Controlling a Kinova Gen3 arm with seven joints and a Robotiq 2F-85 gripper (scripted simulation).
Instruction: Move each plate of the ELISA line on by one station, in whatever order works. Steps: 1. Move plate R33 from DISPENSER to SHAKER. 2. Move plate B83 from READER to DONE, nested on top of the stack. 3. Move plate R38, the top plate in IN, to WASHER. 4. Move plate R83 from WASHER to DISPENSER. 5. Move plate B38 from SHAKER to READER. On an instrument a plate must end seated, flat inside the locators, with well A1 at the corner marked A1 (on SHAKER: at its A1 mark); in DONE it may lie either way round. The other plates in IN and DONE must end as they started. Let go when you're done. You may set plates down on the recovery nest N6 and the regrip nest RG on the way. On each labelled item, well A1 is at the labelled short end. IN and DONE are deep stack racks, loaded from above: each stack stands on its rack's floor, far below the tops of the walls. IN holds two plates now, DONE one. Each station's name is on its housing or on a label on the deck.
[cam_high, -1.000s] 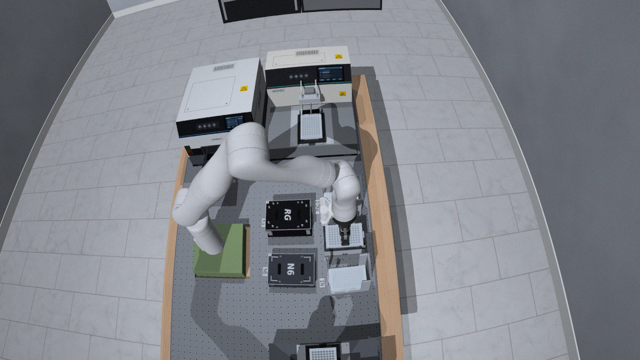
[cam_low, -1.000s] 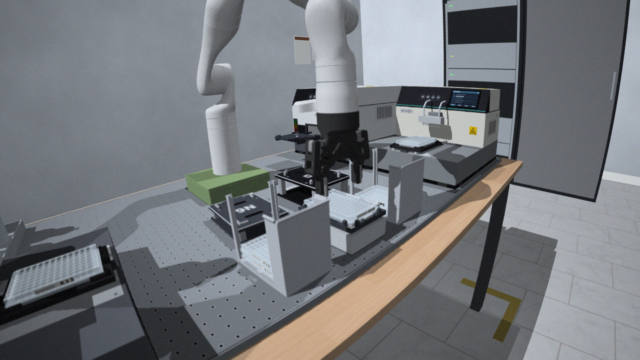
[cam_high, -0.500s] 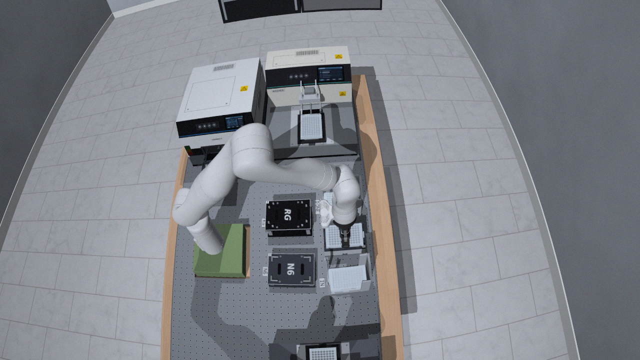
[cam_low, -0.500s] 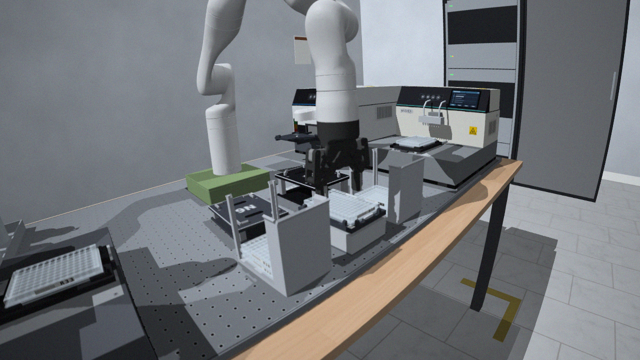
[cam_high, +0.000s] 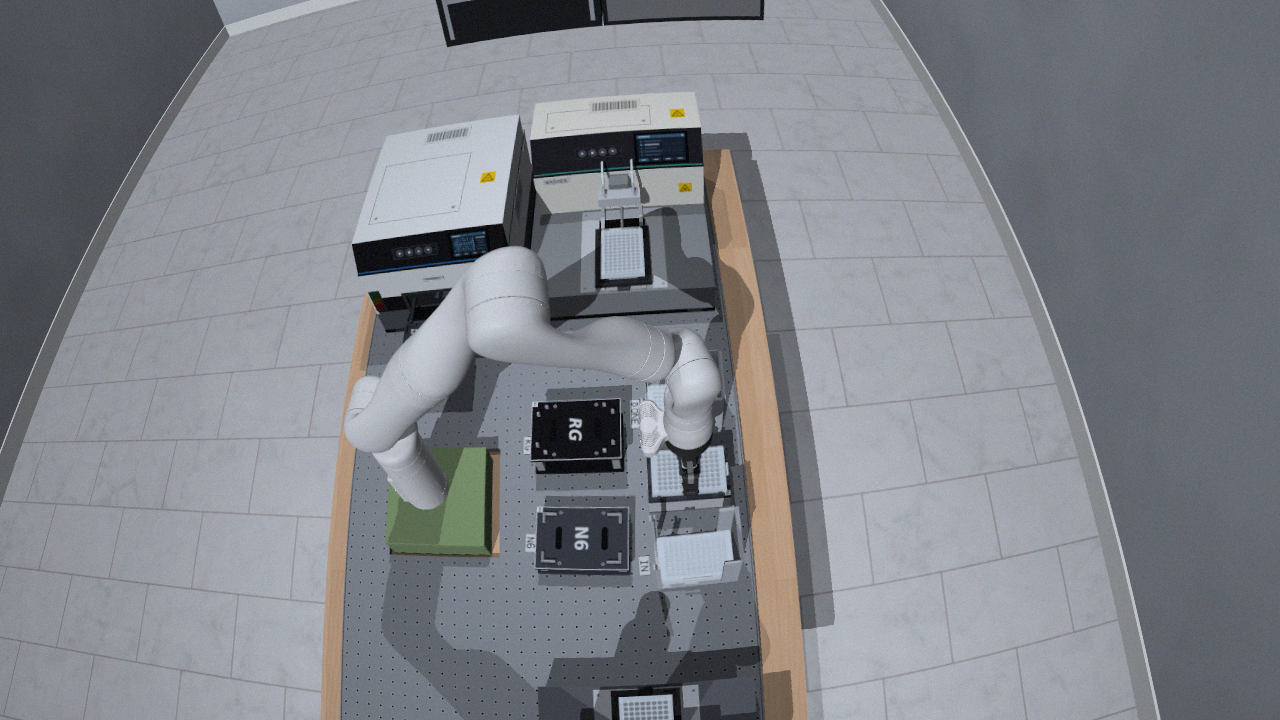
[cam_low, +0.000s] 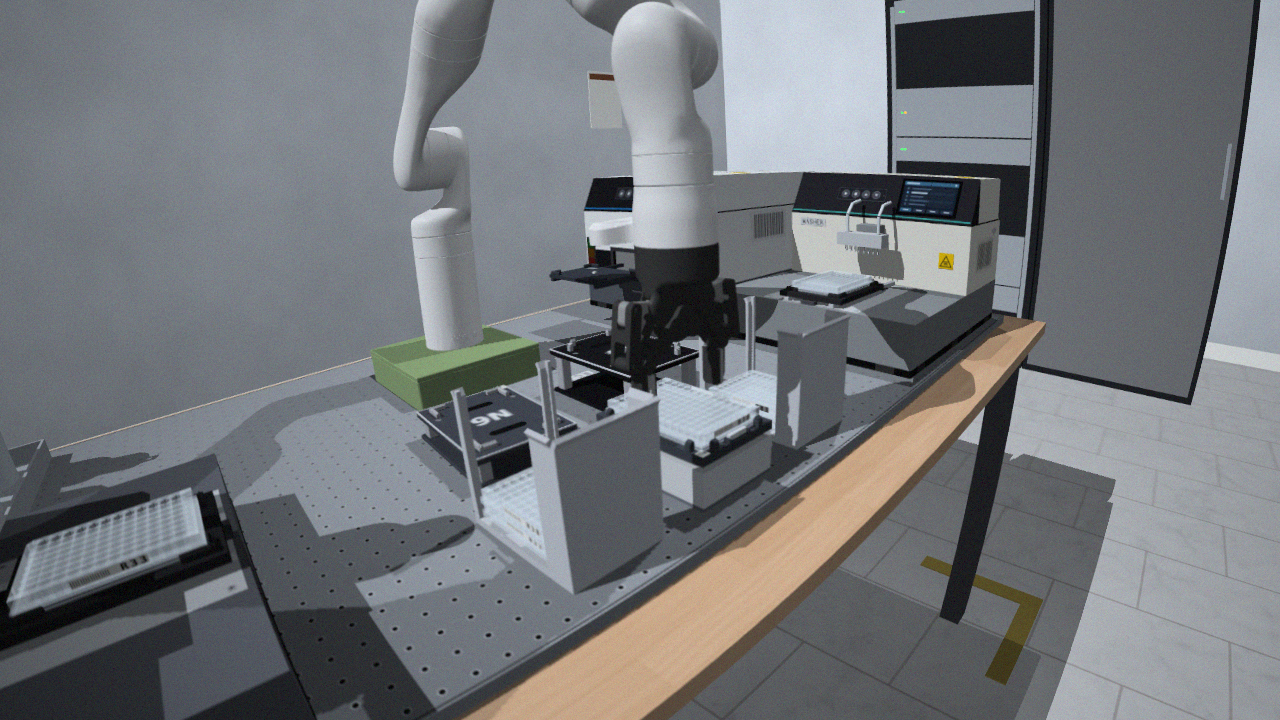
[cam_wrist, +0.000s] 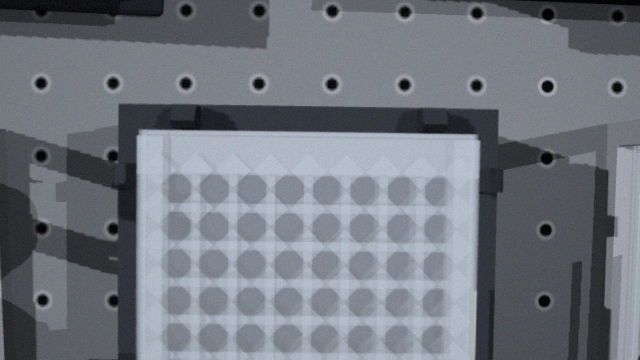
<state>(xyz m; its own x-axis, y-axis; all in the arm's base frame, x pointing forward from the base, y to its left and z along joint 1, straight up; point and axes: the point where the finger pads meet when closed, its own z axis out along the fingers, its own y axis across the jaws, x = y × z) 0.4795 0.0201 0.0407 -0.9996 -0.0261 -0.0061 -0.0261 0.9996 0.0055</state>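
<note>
My gripper (cam_high: 689, 479) (cam_low: 673, 365) is open and empty. It hangs fingers down, close above a clear well plate (cam_high: 666, 480) (cam_low: 707, 413) (cam_wrist: 305, 240) that sits in the dark locator frame (cam_wrist: 127, 210) of the shaker, between the two stack racks. The fingers straddle the plate without touching it. The IN rack (cam_low: 599, 501) holds a stack of plates (cam_high: 693, 557). The DONE rack (cam_low: 810, 376) stands behind the shaker, and a plate (cam_low: 747, 386) lies low inside it. One plate (cam_high: 622, 252) (cam_low: 832, 282) sits on the WASHER. Another labelled plate (cam_high: 644, 707) (cam_low: 107, 541) sits on the front instrument.
The RG nest (cam_high: 575, 431) (cam_low: 590, 349) and the N6 nest (cam_high: 581, 538) (cam_low: 499, 424) stand left of the racks, both bare. The arm's green base (cam_high: 465, 510) (cam_low: 447, 362) is further left. The reader (cam_high: 438, 192) with its tray (cam_low: 581, 271) stands at the back left.
</note>
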